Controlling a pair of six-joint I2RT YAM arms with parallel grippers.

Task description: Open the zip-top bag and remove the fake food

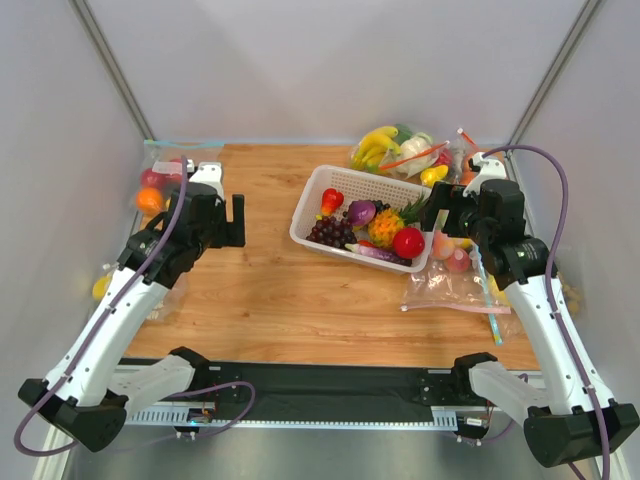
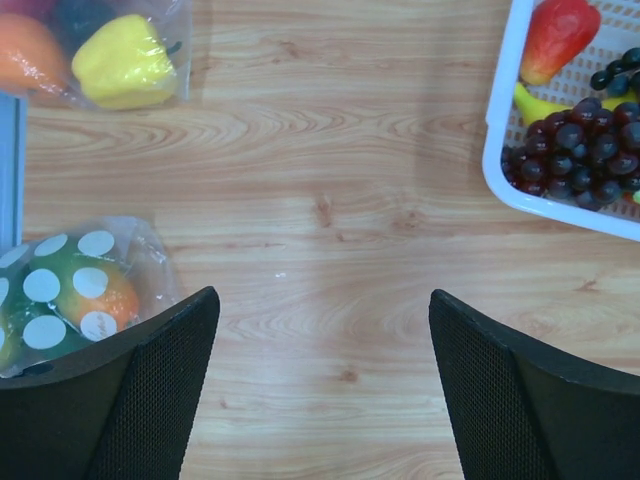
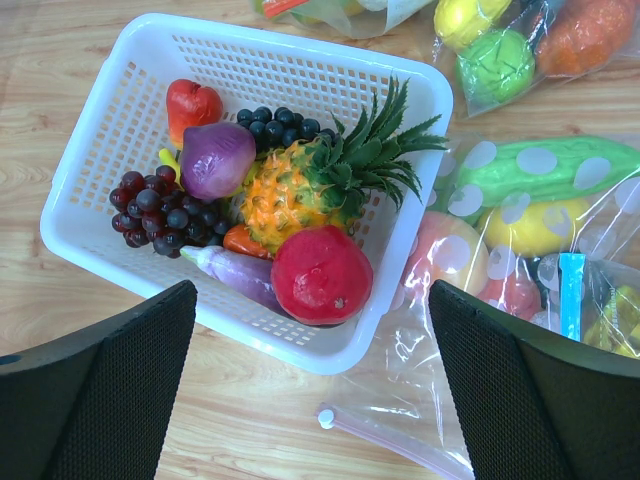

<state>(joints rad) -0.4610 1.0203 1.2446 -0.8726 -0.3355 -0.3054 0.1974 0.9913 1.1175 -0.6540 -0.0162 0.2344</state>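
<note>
Hovering with its two black fingers spread wide and nothing between them, the right gripper (image 3: 315, 400) looks down on the near right corner of the white basket (image 3: 120, 120). The zip-top bag (image 3: 425, 350) lies flat on the table (image 3: 250, 440) just right of that gap. Its dotted plastic sits right beside the basket's right wall and runs under the right finger (image 3: 530, 390).

Its pale zip strip (image 3: 390, 440) forms the edge nearest the robot and crosses the wood roughly left to right. So the mouth faces the robot and the closed end points away. Whether the zip is sealed cannot be told.

Inside sits the fake food (image 3: 510, 225). The green cucumber (image 3: 540, 170) lies farthest from the strip, its long axis running side to side, about parallel to it. The yellow fruit (image 3: 540, 230) and the pink peach (image 3: 445, 250) lie just nearer, close against it.

From above, the bag shows beside the basket's right end, partly under the right arm (image 1: 530, 290).

The left gripper (image 2: 320, 390) is likewise wide open and empty. It hangs over bare wood on the other side of the basket, well apart from the zip-top bag, with another dotted bag (image 2: 70, 290) by its left finger (image 2: 110, 400).
</note>
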